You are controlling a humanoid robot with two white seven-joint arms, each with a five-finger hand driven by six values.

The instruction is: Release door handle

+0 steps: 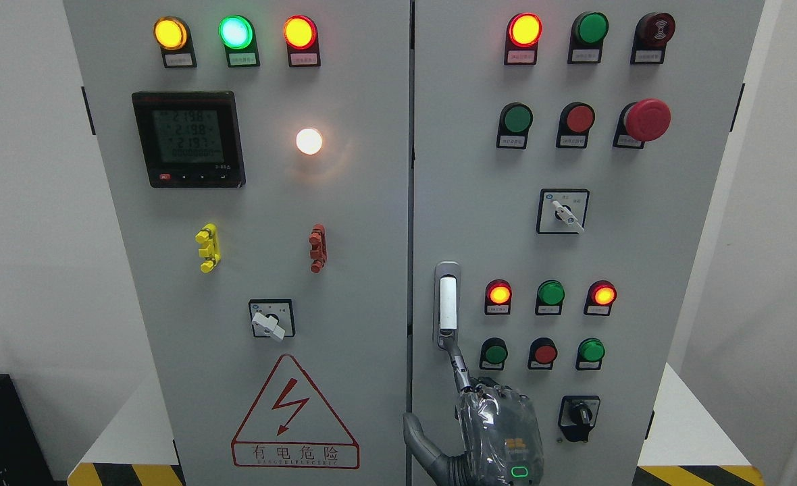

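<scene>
Door handle [447, 304] sits upright at the right cabinet door's [641, 236] left edge. Right hand [486, 418] below it, one extended fingertip [454, 351] touching the handle's lower end; fingers apart, grasping nothing.

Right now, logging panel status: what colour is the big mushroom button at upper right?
Red mushroom button, clearest in the head view.

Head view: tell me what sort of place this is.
Probably an industrial electrical room: a grey two-door control cabinet with indicator lamps, a digital power meter and a high-voltage warning triangle.
</scene>
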